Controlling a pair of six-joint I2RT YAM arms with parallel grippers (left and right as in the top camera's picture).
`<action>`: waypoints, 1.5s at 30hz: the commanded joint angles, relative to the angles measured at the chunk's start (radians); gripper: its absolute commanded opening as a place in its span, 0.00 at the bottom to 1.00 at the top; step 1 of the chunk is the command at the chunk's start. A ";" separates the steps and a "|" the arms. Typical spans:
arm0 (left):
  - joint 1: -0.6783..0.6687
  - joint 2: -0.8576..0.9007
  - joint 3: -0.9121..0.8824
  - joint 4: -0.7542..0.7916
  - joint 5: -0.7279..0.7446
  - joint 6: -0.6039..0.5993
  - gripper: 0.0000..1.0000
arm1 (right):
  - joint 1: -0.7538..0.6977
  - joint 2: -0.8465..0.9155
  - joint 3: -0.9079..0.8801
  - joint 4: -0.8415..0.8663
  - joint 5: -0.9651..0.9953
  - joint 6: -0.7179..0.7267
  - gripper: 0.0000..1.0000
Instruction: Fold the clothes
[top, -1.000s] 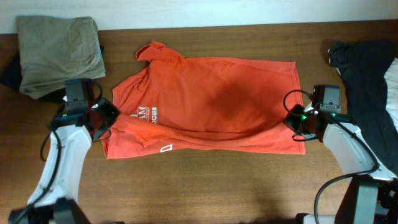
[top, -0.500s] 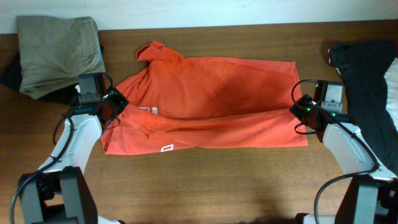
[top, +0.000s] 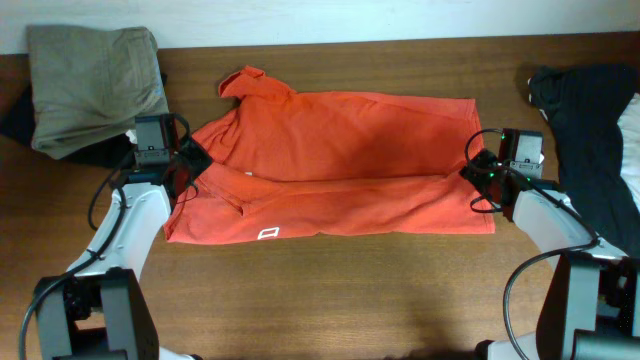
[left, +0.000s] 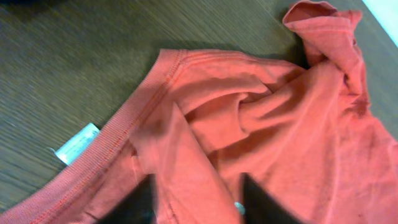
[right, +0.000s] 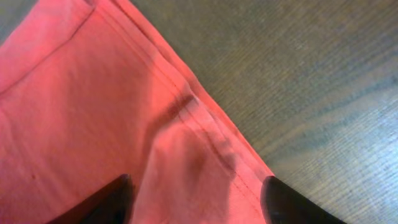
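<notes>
The clothes, a red-orange T-shirt (top: 340, 170), lie across the middle of the wooden table, with the near half folded up over the far half and a small white logo (top: 267, 234) near the front edge. My left gripper (top: 190, 165) sits at the shirt's left end by the collar. In the left wrist view it (left: 198, 202) is open, with a ridge of the shirt (left: 280, 124) between its fingers. My right gripper (top: 478, 175) is at the right end. It (right: 196, 202) stands open wide over the hemmed edge of the shirt (right: 81, 112).
A khaki-olive folded garment (top: 95, 85) lies at the back left, close behind my left arm. A black garment (top: 590, 130) is heaped at the right edge beside my right arm. A white care label (left: 76, 144) pokes out under the collar. Bare table (top: 330, 300) lies in front.
Both grippers carried the shirt's near edge away from me over the upper half, covering the lettering. Their jaws, shut on the cloth before, now stand apart.
</notes>
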 joint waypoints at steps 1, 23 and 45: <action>0.003 -0.002 0.021 -0.003 -0.030 0.102 0.95 | -0.009 -0.056 0.034 -0.094 0.016 -0.041 0.99; -0.161 0.234 0.380 0.272 0.113 0.299 0.99 | 0.221 0.142 0.442 0.004 -0.192 -0.062 0.99; -0.151 0.693 0.655 0.343 -0.001 0.513 0.65 | 0.221 0.370 0.442 0.182 -0.259 -0.115 0.99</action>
